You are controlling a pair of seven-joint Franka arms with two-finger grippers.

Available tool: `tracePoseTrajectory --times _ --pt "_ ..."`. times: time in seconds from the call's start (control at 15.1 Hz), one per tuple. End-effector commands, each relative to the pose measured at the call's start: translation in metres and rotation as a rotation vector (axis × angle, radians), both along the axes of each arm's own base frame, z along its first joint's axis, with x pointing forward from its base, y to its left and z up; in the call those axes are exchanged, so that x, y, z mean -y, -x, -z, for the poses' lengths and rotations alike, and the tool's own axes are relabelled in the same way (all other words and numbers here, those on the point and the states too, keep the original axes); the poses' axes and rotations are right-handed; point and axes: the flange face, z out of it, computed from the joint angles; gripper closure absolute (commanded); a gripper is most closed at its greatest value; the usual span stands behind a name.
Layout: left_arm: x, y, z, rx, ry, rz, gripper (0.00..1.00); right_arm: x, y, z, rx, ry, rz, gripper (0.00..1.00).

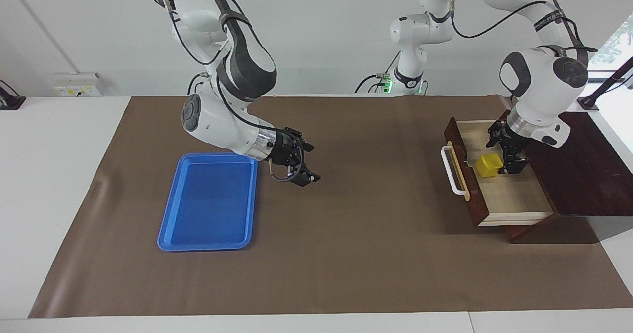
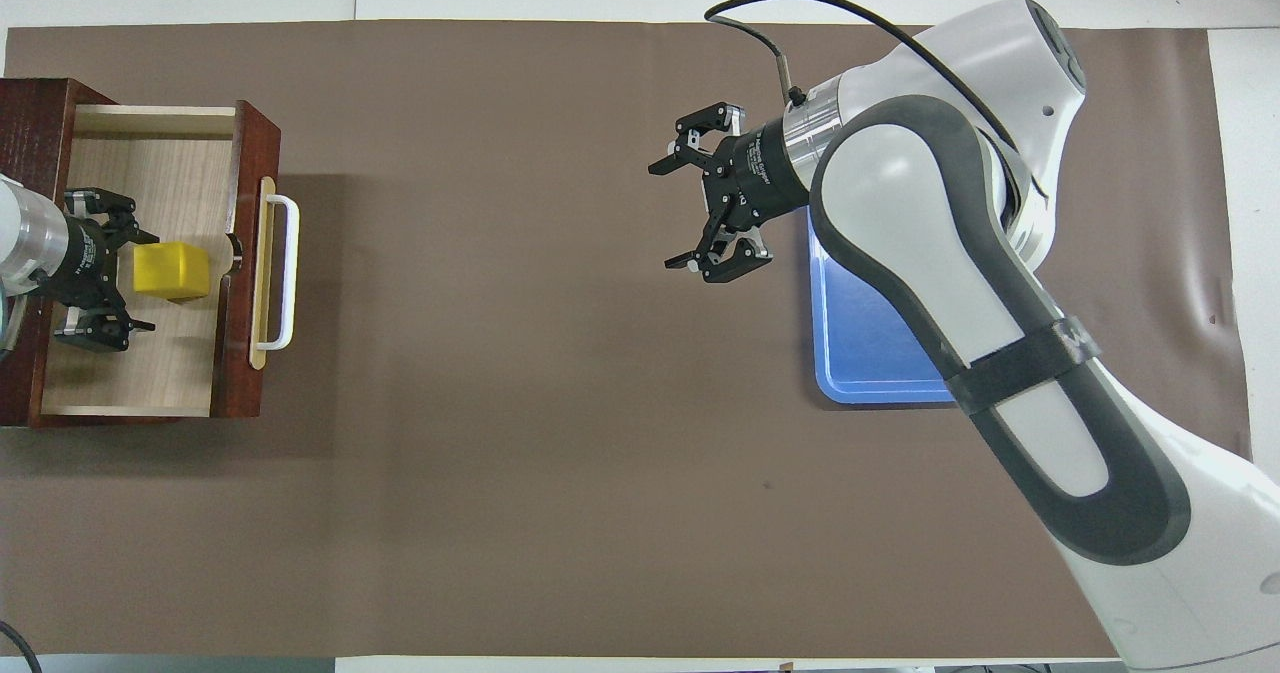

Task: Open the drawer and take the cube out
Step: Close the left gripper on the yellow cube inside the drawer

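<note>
Facing view: drawer (image 1: 499,184) at right of frame pulled open, cube (image 1: 489,165) resting inside. Left gripper (image 1: 508,151) spread apart beside cube, nothing held. Right gripper (image 1: 296,167) spread, parked mid-frame beside blue tray (image 1: 207,202). Risk judged: cube nudged toward drawer front, finger caught on drawer wall.

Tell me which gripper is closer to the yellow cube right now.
Left. The left gripper is open inside the pulled-out drawer, right beside the cube but not holding it. The right gripper waits open over the mat, next to the blue tray.
</note>
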Motion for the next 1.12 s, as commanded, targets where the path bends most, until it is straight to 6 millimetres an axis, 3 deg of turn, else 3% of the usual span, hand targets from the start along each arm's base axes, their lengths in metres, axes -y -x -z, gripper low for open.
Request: tracePoseTrajectory --times 0.0,0.33,0.4,0.6,0.66,0.73,0.79,0.99,1.06 --pt "0.003 0.008 -0.002 0.016 0.005 0.006 0.00 0.005 0.003 -0.003 -0.008 -0.012 0.038 0.00" --pt "0.004 0.009 -0.002 0.016 0.005 0.011 0.00 0.010 0.002 -0.010 0.000 -0.018 0.046 0.00" --pt "0.002 0.009 -0.002 0.017 0.005 0.008 0.05 0.011 0.002 -0.010 0.000 -0.018 0.047 0.00" --pt "0.004 0.008 -0.002 0.025 0.004 0.005 0.39 0.011 0.002 -0.009 0.000 -0.016 0.048 0.00" --pt "0.005 0.008 -0.002 0.025 0.005 0.007 0.55 0.011 0.002 -0.009 -0.001 -0.016 0.048 0.00" --pt "0.005 0.008 -0.003 0.027 0.004 0.007 0.91 0.012 0.002 -0.009 -0.001 -0.015 0.049 0.00" --pt "0.006 0.007 -0.003 0.030 0.004 0.008 1.00 0.012 0.002 -0.009 -0.001 -0.015 0.049 0.00" --pt "0.006 0.001 -0.008 0.043 0.003 0.018 1.00 0.013 0.002 -0.009 -0.002 -0.015 0.050 0.00" --pt "0.005 -0.006 -0.019 0.064 0.001 0.018 1.00 0.013 0.002 -0.009 -0.002 -0.015 0.050 0.00"
